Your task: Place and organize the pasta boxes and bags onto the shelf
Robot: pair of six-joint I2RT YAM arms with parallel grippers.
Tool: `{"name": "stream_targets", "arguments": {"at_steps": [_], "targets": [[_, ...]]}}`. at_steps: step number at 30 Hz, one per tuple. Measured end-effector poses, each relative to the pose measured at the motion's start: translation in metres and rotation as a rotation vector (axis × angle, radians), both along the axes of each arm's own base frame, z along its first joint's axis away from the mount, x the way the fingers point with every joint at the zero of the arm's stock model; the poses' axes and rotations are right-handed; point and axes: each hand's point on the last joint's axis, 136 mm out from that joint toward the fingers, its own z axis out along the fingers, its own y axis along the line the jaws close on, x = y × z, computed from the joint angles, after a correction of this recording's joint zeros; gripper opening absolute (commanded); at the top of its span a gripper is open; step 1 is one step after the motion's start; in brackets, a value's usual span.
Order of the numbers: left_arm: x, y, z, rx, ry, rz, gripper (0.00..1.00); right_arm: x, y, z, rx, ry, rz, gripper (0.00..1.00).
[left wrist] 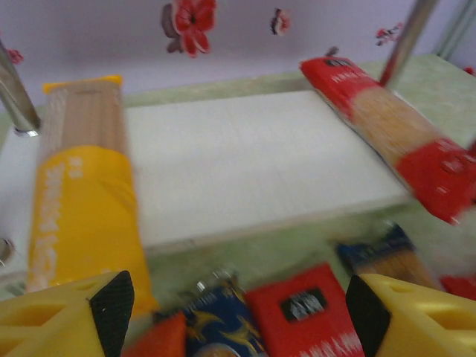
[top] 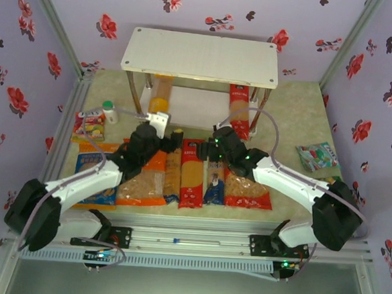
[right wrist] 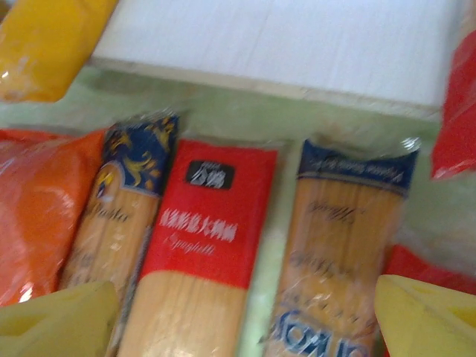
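Shelf lower tier: yellow pack at 9 o'clock, red pack at 3. Remaining on table, 6 o'clock of shelf: three packs, three bags. Left gripper, right gripper released, empty.

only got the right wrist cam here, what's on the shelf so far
Observer: Lower tier of the shelf: a yellow spaghetti pack at the left end, a red spaghetti pack at the right.
Operator: left gripper holding anything
Observer: No, the left gripper is open, empty, hovering by that yellow pack's near end.
Operator: any bag i can't see
Observer: A blue-orange bag at the row's left end on the table, partly under the left arm.
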Motion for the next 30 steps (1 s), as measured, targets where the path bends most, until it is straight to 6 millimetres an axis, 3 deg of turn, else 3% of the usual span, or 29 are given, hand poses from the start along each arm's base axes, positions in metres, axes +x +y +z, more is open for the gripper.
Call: {"name": "stream_targets", "arguments": {"at_steps": [5,12,16,23,30], "targets": [[-0.02,0.02,-0.021,-0.007,0.06,0.062,0.82,-0.037,0.02,-0.022,0.005,0.067,0.051,0.89],[-0.03,0.042,-0.018,-0.039,0.069,0.119,0.84,-0.064,0.038,-0.073,-0.045,0.188,0.051,0.89],[-0.031,0.052,-0.022,-0.045,0.08,0.144,0.84,-0.07,0.041,-0.092,-0.072,0.225,0.041,0.89],[-0.034,0.067,-0.041,-0.037,0.112,0.183,0.84,-0.064,0.055,-0.096,-0.056,0.243,0.019,0.92],[-0.034,0.074,-0.042,-0.051,0.113,0.204,0.85,-0.059,0.066,-0.104,-0.067,0.262,0.005,0.92]]}}
